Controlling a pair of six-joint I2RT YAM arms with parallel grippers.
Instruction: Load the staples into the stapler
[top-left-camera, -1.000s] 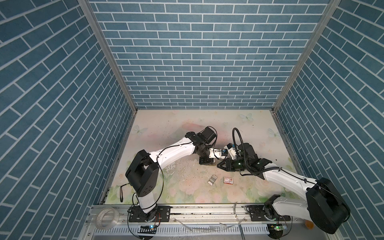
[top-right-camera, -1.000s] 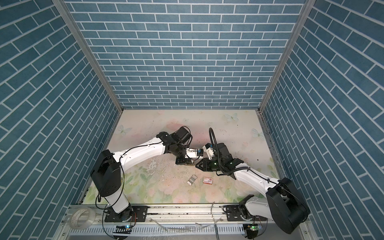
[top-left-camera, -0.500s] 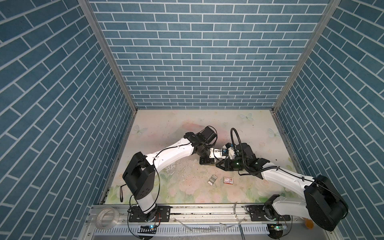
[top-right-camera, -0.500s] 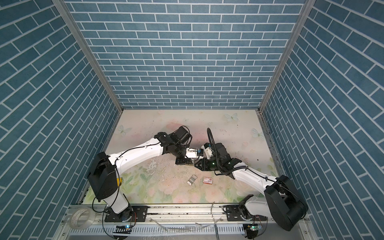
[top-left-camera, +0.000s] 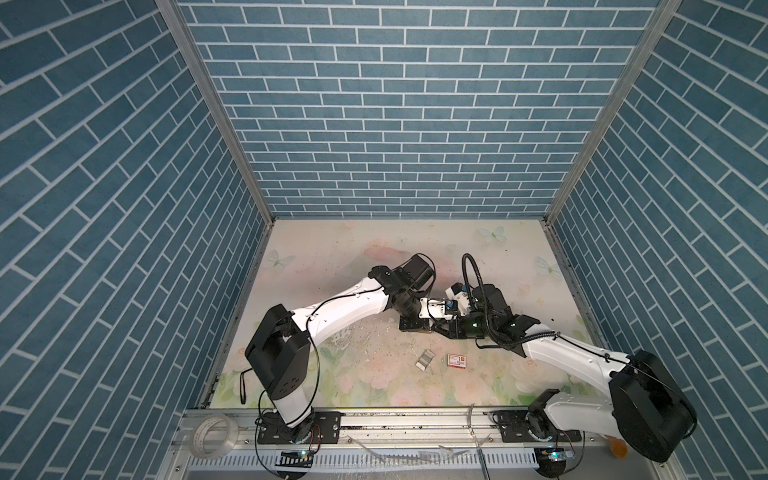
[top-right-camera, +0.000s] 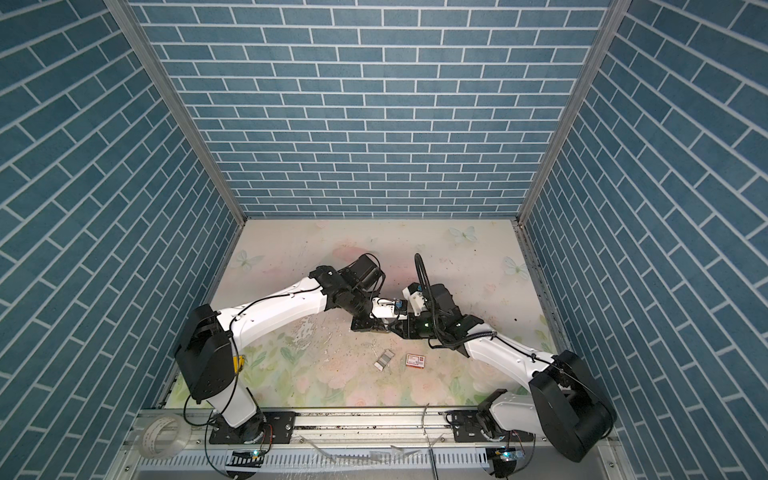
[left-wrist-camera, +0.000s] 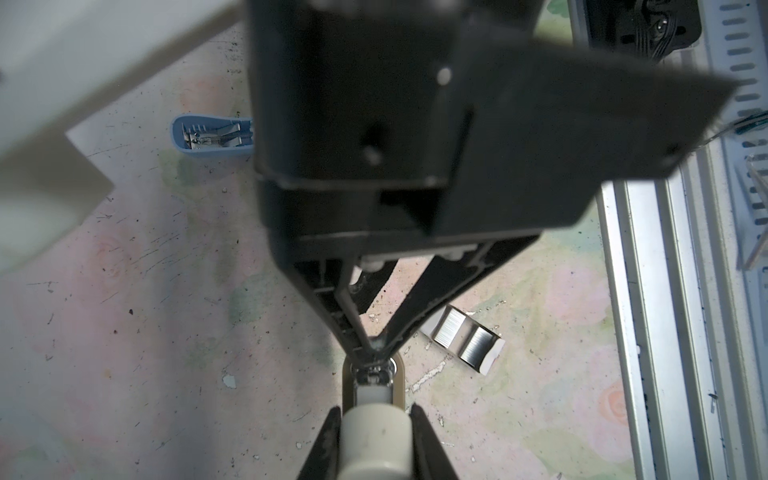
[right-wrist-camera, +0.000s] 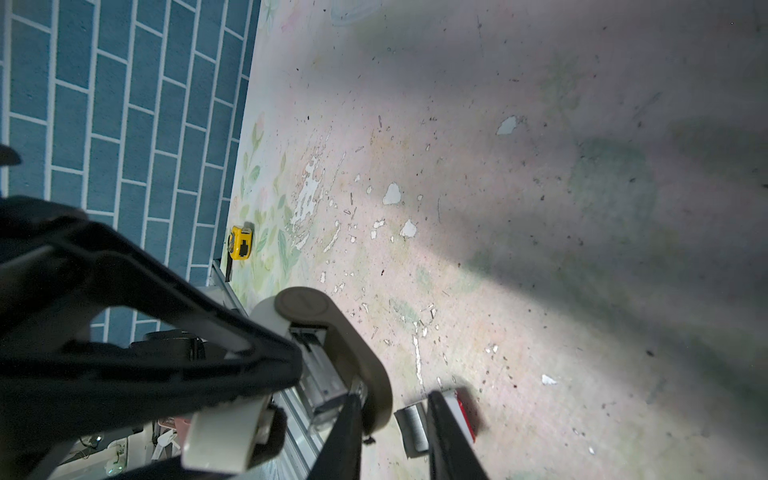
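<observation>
On the floral tabletop (top-left-camera: 332, 257), staples (top-left-camera: 424, 360) lie near an illegibly labelled box (top-left-camera: 456, 360).

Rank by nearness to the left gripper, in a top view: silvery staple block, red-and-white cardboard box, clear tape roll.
1. Silvery staple block, just in front of the left gripper.
2. Red-and-white cardboard box, to the block's right.
3. Clear tape roll, far off, front left.

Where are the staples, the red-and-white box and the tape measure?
staples (left-wrist-camera: 476, 348): left wrist view, one ribbed block
red-and-white box (top-left-camera: 456, 360): a top view, lid centre
tape measure (right-wrist-camera: 241, 244): right wrist view, yellow case
</observation>
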